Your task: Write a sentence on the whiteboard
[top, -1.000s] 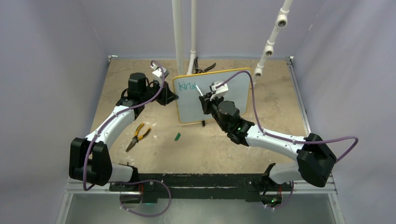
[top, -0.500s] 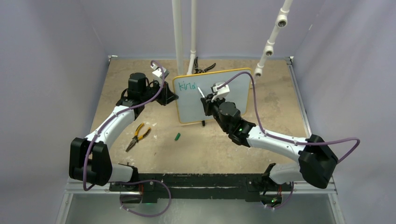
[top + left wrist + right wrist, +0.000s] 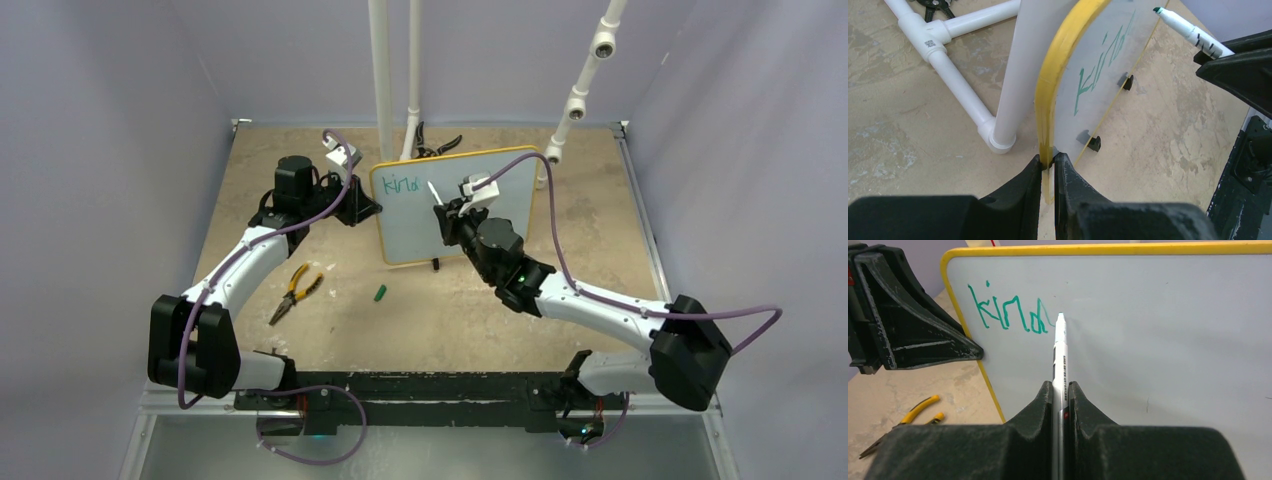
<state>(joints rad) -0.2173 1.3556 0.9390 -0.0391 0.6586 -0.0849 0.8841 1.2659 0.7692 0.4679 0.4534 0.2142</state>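
The whiteboard, yellow-framed, stands upright on small black feet. My left gripper is shut on the whiteboard's left edge. The sentence reads "kind" in teal at the top left of the whiteboard. My right gripper is shut on a white marker with a teal tip. The tip points at the board just right of the last letter; contact is unclear. In the top view the right gripper and marker sit in front of the board's middle, and the left gripper is at its left edge.
Yellow-handled pliers and a small green marker cap lie on the table left of the board's foot. White PVC pipes rise behind the board. Black pliers lie at the back. Another pipe slants at the back right.
The right arm has shifted a little to the right, carrying the marker tip rightward past the letter "d". The left arm and the board have stayed still.
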